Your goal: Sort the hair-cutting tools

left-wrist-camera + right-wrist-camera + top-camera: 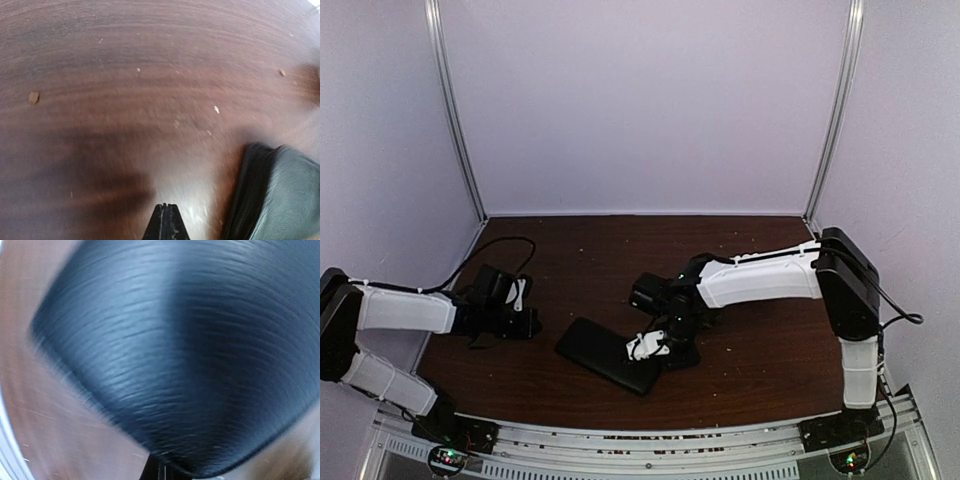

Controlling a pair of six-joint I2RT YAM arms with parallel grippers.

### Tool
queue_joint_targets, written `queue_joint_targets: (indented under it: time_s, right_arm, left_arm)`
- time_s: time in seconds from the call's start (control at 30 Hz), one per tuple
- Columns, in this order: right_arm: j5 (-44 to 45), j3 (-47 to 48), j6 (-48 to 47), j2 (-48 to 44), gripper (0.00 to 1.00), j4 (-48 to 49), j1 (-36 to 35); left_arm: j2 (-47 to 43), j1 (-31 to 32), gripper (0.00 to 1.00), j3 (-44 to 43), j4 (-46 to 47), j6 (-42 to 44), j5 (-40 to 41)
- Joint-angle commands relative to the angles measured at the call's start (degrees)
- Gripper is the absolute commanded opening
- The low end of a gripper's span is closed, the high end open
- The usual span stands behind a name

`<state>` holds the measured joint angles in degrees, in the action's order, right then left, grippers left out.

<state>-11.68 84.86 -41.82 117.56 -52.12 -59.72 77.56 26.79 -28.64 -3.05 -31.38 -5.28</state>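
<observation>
Item: hair-cutting tools. None in sight in any view; no scissors, no dark sticks on the bare wood. Possibly shut inside the case, as a guess only.

Item: flat black case (pixel 605 352). Flat on the dark wooden tabletop (pixel 750 260), near the front edge, between the two arms. Long axis on a diagonal in the top view, from far-left to near-right. Closed, as far as can be judged. Soft, leather-like skin in the left wrist view.

Item: right end effector (pixel 653 345). Low over the right, near end of the case, black fingers pointing toward it. Touching or just above: not to be told. Wrist view filled by the blurred black surface, with only a sliver of fingertip at the bottom edge. Released or clenched: cannot tell.

Item: left end effector (pixel 165 223). Clenched, fingers pressed together, nothing between them. Low over bare tabletop, left of the case and clearly apart from it; a corner of the case at the right edge of its wrist view.

Relation governing the coming move: case directly under the right end effector, to the right of the left one. Right arm much the nearer. Likely step in hand: opening or shifting the case to reach the tools. Sorting itself judged not yet begun.
</observation>
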Motion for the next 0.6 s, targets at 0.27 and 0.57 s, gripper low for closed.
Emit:
queue_joint_targets:
  time_s: [0.27,0.57]
  right_arm:
    - [6.6,21.4,9.8,12.3,0.00,-4.6,8.6]
    - [5.3,17.5,9.6,10.9,0.00,-4.2,8.6]
  left_arm:
    - [-16.5,19.6,0.46,-2.5,-3.7,15.7,10.6]
    - [1.1,38.0,0.50,-14.2,-1.9,24.5,19.9]
